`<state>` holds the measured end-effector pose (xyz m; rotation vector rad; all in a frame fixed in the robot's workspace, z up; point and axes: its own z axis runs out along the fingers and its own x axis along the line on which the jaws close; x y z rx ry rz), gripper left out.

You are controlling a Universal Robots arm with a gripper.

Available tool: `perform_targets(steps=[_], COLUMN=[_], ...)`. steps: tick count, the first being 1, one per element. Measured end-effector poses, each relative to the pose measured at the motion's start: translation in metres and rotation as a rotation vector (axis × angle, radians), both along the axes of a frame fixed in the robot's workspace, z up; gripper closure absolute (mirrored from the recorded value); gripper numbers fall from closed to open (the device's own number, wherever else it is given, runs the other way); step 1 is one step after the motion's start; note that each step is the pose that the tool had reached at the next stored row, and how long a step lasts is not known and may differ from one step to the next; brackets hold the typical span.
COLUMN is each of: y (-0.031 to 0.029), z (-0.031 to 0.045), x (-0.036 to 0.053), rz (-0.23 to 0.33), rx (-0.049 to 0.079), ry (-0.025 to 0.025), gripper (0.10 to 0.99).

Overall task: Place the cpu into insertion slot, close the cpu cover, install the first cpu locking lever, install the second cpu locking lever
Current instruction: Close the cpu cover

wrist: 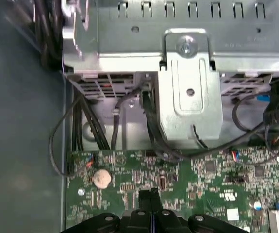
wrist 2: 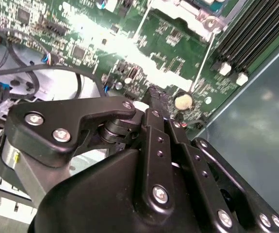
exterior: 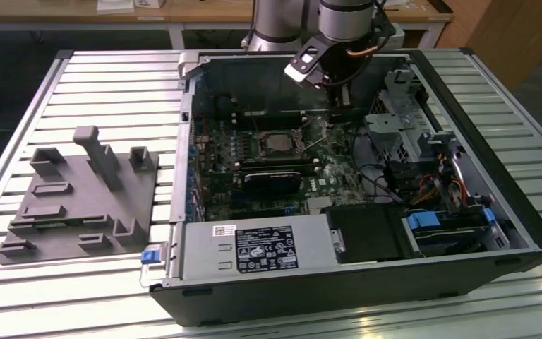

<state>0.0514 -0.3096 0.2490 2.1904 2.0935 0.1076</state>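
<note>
The insertion slot [exterior: 276, 143] sits mid-motherboard in the open computer case, a silver metal frame around a dark grey centre. I cannot tell whether the cpu lies in it. The frame looks like the cpu cover lying flat. A thin wire locking lever [exterior: 316, 150] slants out from the socket's right side in the exterior view. In the second wrist view two such rods [wrist 2: 205, 53] [wrist 2: 140, 26] run from the socket's silver corner [wrist 2: 190, 9]. My gripper [exterior: 340, 102] [wrist: 151, 196] [wrist 2: 155, 103] hovers above the board to the right of the socket in the exterior view, near a coin cell [wrist: 102, 178]. It is shut with nothing in it.
A grey parts fixture [exterior: 73, 198] lies on the slatted table, on the exterior view's left. Inside the case are a black card [exterior: 271, 180], a power supply [exterior: 252, 251], a metal drive cage [wrist: 188, 97], loose cables [wrist: 100, 126] and long memory slots [wrist 2: 255, 34].
</note>
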Motion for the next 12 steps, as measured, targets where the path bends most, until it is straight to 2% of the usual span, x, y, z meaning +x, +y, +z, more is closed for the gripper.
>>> perform_targets(steps=[3,10,12], y=[0.0,0.0,0.0], z=[-0.0005,-0.0116,-0.0123], x=[0.0013,0.0016,0.0016], rz=[0.0,0.0,0.0], rx=[0.0,0.0,0.0], ry=[0.0,0.0013,0.002], gripper=[0.98,0.98,0.98])
